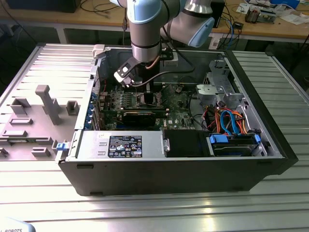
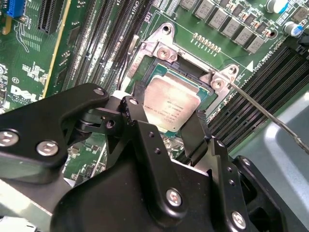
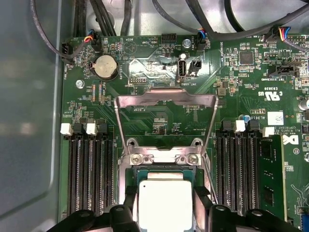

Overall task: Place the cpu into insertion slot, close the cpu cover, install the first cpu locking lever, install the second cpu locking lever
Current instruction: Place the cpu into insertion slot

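In the exterior view the gripper (image 1: 149,96) hung inside the case (image 1: 193,169), left of centre; in both wrist views its fingers (image 2: 136,96) pinched the cpu (image 2: 171,104), a flat silvery square, in or just above the slot (image 2: 145,72); seating wanted a level, gentle descent, edges square; the cover (image 3: 166,99) stood open beside it.

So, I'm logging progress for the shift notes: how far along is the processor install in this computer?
Done: nothing finished yet. In hand: the gripper holds the chip in its jaws at the socket; whether it is fully seated I cannot tell. Left: the cover is flipped back open and a locking lever sticks out unlatched, so closing and both levers remain.
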